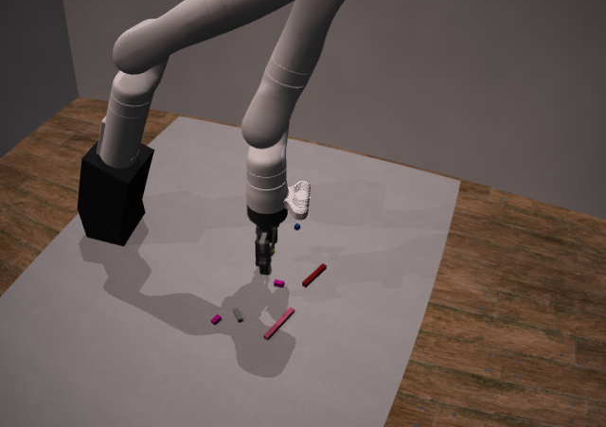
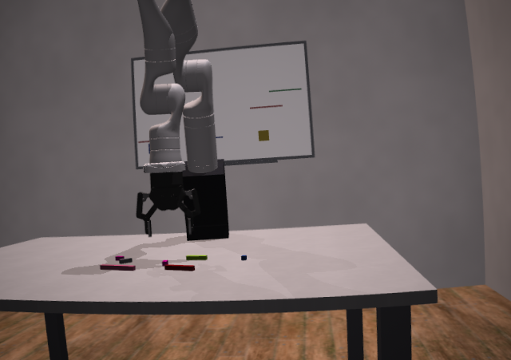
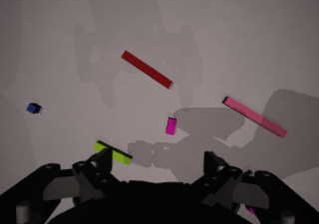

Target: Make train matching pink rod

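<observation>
My gripper (image 2: 168,230) is open and empty, and hangs a little above the table. In the wrist view its fingers frame the lower edge. A lime rod (image 3: 113,152) lies flat just by the left finger; it also shows in the exterior view (image 2: 196,257). A magenta rod (image 3: 170,125) lies ahead between the fingers. A red rod (image 3: 147,69) lies further ahead and the long pink rod (image 3: 254,116) lies to the right. A blue cube (image 3: 33,108) sits apart at the left. A grey rod (image 1: 238,314) and a second magenta rod (image 1: 215,319) lie on the near side of the pink rod (image 1: 278,323).
The arm's black base (image 1: 113,197) stands at the far left of the grey mat. All rods lie apart from each other, none touching. A whiteboard (image 2: 223,102) hangs on the wall behind the table.
</observation>
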Robot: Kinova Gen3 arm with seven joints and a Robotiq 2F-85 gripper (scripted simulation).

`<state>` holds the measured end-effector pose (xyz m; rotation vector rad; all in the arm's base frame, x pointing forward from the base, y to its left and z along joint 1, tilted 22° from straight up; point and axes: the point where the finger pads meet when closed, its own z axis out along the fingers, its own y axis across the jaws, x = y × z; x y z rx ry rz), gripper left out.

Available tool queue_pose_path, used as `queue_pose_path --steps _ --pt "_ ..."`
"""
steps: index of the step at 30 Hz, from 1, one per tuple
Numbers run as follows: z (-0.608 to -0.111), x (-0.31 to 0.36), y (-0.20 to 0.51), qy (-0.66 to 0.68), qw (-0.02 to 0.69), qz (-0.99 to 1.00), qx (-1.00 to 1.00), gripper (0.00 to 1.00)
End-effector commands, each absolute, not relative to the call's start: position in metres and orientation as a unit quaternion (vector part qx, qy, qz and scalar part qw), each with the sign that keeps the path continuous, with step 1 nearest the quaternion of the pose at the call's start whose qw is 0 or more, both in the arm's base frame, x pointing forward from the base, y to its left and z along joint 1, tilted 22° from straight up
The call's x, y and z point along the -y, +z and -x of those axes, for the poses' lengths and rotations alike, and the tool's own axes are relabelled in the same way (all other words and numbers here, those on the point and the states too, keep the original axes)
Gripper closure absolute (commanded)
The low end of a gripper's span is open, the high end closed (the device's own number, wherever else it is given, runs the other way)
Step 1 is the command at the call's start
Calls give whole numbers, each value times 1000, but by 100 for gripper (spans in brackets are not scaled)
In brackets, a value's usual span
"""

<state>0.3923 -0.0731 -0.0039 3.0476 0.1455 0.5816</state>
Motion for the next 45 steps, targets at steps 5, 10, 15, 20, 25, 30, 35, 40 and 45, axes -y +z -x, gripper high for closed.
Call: queue_pose_path --steps 5,10,15,20,25,30,35,40,45 --pt "-387 106 -3 187 -21 -970 151 0" --pt "-385 113 -2 185 -37 -955 229 0" --pt "-383 123 -1 182 -60 -923 334 0" --pt "-381 129 1 178 -75 -894 404 0" --pt "-380 133 2 175 -84 -876 442 0" --pt "-380 134 2 175 -86 -870 452 0" --pt "-380 134 2 174 -87 -868 456 0" --pt "-380 134 2 174 -87 -868 456 0" --pt "-380 134 2 174 -87 -868 456 0"
